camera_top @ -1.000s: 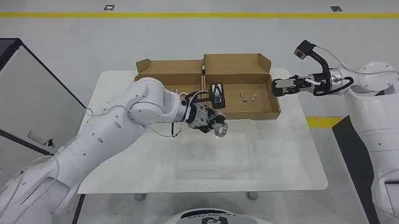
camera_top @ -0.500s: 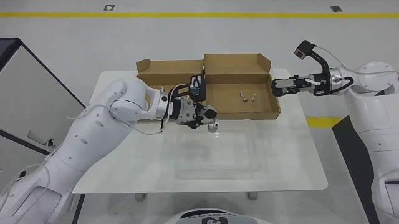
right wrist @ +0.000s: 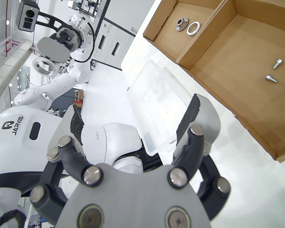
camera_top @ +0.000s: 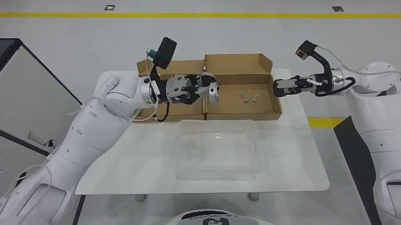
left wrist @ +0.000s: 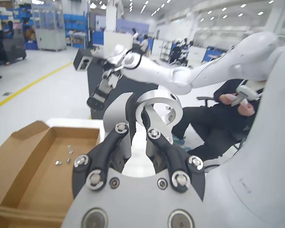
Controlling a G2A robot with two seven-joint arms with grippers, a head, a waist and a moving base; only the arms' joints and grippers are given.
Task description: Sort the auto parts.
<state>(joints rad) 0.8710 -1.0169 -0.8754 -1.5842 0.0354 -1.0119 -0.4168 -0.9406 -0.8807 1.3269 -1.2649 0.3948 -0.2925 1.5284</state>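
Observation:
My left gripper [camera_top: 208, 92] is shut on a silver metal ring [camera_top: 215, 93], one finger inside the ring [left wrist: 159, 106] and one outside. It hangs over the seam between two open cardboard boxes. The left box [camera_top: 169, 68] holds a flanged hub [right wrist: 181, 23] and a flat ring [right wrist: 194, 28]. The right box [camera_top: 238, 62] holds three small bolts [camera_top: 249, 97]. My right gripper [camera_top: 276, 87] stands open and empty just outside the right box's right wall.
A clear plastic tray [camera_top: 216, 153] lies on the white table [camera_top: 125, 156] in front of the boxes. Bare table stretches left and right of the tray. A seated person is beyond the table in the left wrist view.
My left arm has carried the ring from above the tray's back edge up and back to the boxes, turning its wrist over. The right arm has stayed still.

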